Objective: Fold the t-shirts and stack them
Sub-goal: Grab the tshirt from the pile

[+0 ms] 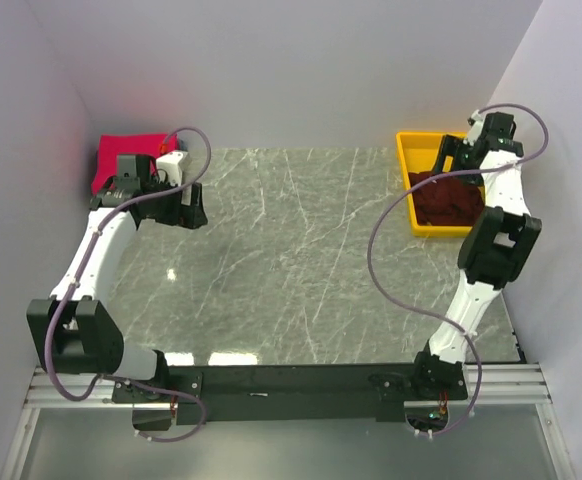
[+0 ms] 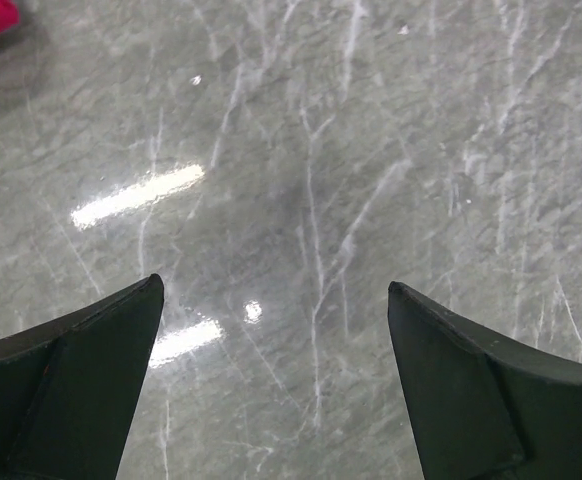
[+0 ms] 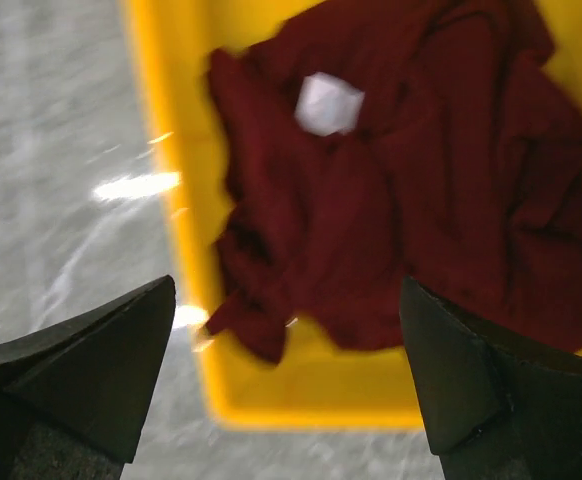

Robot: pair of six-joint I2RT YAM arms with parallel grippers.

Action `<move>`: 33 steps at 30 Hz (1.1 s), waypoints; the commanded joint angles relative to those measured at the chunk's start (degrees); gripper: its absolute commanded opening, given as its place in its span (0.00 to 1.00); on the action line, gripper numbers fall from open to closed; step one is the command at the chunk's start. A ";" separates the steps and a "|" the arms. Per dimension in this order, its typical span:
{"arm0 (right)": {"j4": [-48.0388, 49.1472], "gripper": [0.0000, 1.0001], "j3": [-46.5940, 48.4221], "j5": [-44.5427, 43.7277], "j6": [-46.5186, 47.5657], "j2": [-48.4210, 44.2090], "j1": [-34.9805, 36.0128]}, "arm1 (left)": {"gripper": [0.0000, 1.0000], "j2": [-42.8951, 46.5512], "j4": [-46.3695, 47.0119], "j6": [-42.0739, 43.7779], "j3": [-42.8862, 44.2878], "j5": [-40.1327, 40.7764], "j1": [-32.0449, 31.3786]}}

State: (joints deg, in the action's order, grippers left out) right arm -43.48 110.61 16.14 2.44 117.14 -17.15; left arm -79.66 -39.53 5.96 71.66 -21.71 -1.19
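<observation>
Hanging both spread and empty, we have our left gripper over the table, right gripper over the maroon shirt.

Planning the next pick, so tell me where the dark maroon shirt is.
In the overhead view the maroon shirt lies crumpled in the yellow tray at the far right corner of the table, beneath the open right gripper.

Mid table open; yellow tray walls hem maroon t-shirt; access from above.
</observation>
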 commanded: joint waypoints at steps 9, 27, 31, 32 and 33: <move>-1.78 0.99 11.38 -6.99 6.78 18.99 -0.35 | 0.99 -7.52 -5.03 1.16 5.07 -1.49 3.04; -18.65 0.00 15.43 9.15 11.20 10.60 0.10 | 0.99 -10.25 -1.87 -4.19 16.48 -9.21 7.51; -18.57 0.00 14.03 16.54 9.78 0.06 1.58 | 1.00 -9.21 0.49 -7.87 18.78 -10.02 9.36; -18.31 0.00 13.33 17.60 9.17 -2.07 2.11 | 0.99 -8.50 2.85 -8.50 18.52 -9.40 9.63; -17.35 0.00 12.88 19.35 8.82 -4.01 3.16 | 0.99 -6.93 4.10 -9.11 17.65 -8.96 10.24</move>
State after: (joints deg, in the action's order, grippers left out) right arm -60.55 122.76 25.89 12.80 126.87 -16.75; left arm -89.84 -40.47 0.54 88.03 -29.15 8.16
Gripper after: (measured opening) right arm 0.241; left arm 0.995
